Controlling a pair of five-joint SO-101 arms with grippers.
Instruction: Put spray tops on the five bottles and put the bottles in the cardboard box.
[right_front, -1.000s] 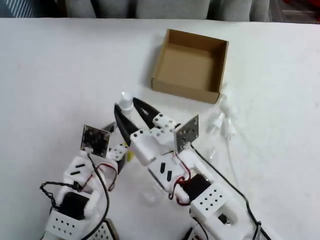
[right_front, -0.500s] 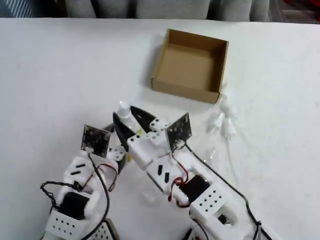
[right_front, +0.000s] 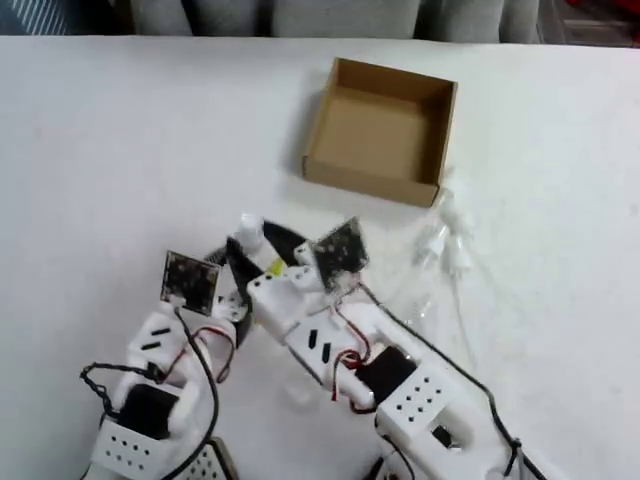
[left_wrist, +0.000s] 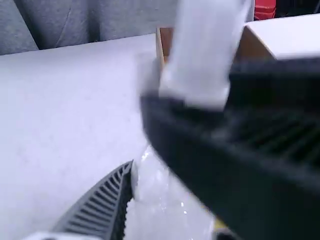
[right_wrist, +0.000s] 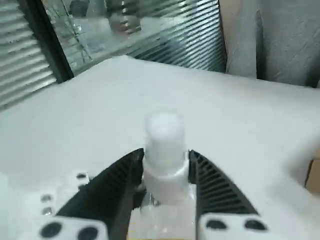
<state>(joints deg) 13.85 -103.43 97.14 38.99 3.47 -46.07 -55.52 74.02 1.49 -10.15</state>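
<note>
The spray top (right_wrist: 164, 145) is a white plastic cylinder with a rounded cap and a wider collar. Your right gripper (right_wrist: 166, 157) is closed on that collar, with a black ribbed finger (right_wrist: 117, 182) pressed against each side. It sits on the neck of a clear, glossy bottle (left_wrist: 160, 210) that stands between the two arms, well short of the cardboard box (right_front: 370, 182).

Your left gripper (left_wrist: 127, 190) is down beside the bottle's clear body, but you cannot tell how far closed it is, because the right arm covers it.

The box is square and shallow, made of plain brown card, and open at the top. Loose white spray tops (right_front: 447, 240) lie just beside its near right corner.

The table (right_front: 120, 130) is matte white. Behind it are slatted window blinds (right_wrist: 150, 35) and a grey curtain (right_wrist: 280, 35).
</note>
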